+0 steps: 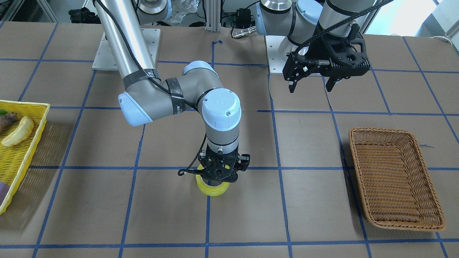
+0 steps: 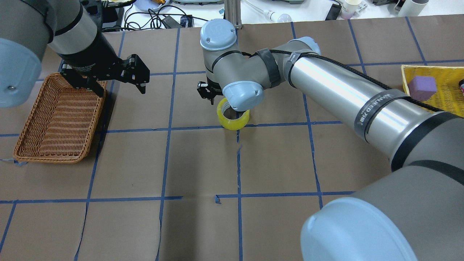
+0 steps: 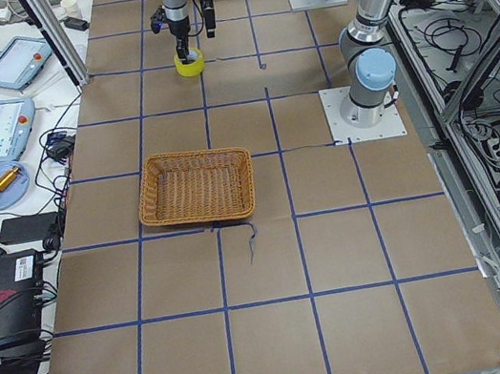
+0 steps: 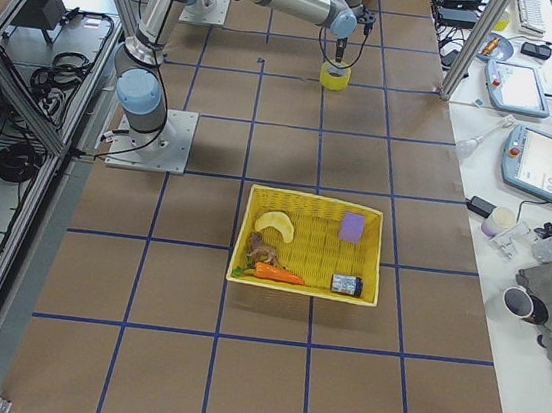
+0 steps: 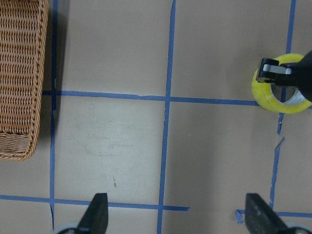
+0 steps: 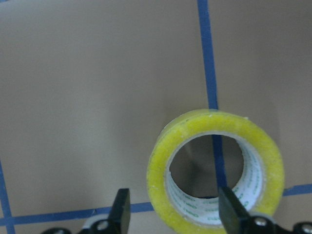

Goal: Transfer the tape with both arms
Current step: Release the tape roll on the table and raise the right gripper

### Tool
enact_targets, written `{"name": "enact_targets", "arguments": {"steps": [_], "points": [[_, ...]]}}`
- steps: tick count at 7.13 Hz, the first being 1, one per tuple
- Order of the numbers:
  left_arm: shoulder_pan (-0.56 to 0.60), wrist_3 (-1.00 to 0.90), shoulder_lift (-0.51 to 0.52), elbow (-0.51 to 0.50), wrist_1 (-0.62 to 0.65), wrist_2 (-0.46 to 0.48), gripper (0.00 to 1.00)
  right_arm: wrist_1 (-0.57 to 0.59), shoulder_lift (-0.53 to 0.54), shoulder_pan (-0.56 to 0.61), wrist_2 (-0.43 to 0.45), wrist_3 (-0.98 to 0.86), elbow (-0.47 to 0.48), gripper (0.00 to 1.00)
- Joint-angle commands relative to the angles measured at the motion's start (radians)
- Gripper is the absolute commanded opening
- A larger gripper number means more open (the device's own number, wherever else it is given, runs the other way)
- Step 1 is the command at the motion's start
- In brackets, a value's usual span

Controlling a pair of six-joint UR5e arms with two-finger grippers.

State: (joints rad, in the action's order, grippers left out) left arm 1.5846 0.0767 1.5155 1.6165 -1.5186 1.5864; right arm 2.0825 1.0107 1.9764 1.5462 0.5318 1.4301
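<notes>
Right gripper [image 6: 174,212] at the tape [image 2: 232,122]
Jaws apart, raised above the roll; left gripper [image 1: 310,87] hangs above the table near the wicker basket [image 2: 47,158], jaws apart.

Brown gridded table [image 2: 275,163], tape [image 2: 232,122], wicker basket [image 2: 54,116], yellow basket [image 2: 447,95]

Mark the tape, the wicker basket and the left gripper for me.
tape [image 2: 233,125], overhead view, on its yellow outer wall.
wicker basket [image 2: 54,119], overhead view, on its bare woven floor.
left gripper [image 2: 121,91], overhead view, midway between its fingertips.
</notes>
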Motion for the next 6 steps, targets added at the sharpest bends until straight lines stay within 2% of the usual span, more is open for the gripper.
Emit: {"name": "enact_targets", "arguments": {"steps": [1, 2, 3, 4, 6], "points": [[-0.002, 0.0, 0.003, -0.001, 0.0, -0.005, 1.0, -0.193, 0.128, -0.107, 0.008, -0.116, 0.006, 1.0], [0.0, 0.009, 0.023, -0.01, 0.0, -0.019, 1.0, -0.294, 0.2, -0.225, -0.001, -0.23, 0.016, 1.0], [0.006, 0.052, 0.05, -0.013, 0.001, -0.048, 1.0, -0.341, 0.282, -0.319, 0.012, -0.392, 0.059, 1.0], [0.014, 0.171, 0.105, -0.01, 0.014, -0.057, 1.0, -0.361, 0.361, -0.374, 0.017, -0.491, 0.122, 1.0], [0.102, 0.41, 0.24, -0.007, 0.131, -0.109, 1.0, -0.403, 0.495, -0.401, 0.029, -0.561, 0.223, 1.0]]}}
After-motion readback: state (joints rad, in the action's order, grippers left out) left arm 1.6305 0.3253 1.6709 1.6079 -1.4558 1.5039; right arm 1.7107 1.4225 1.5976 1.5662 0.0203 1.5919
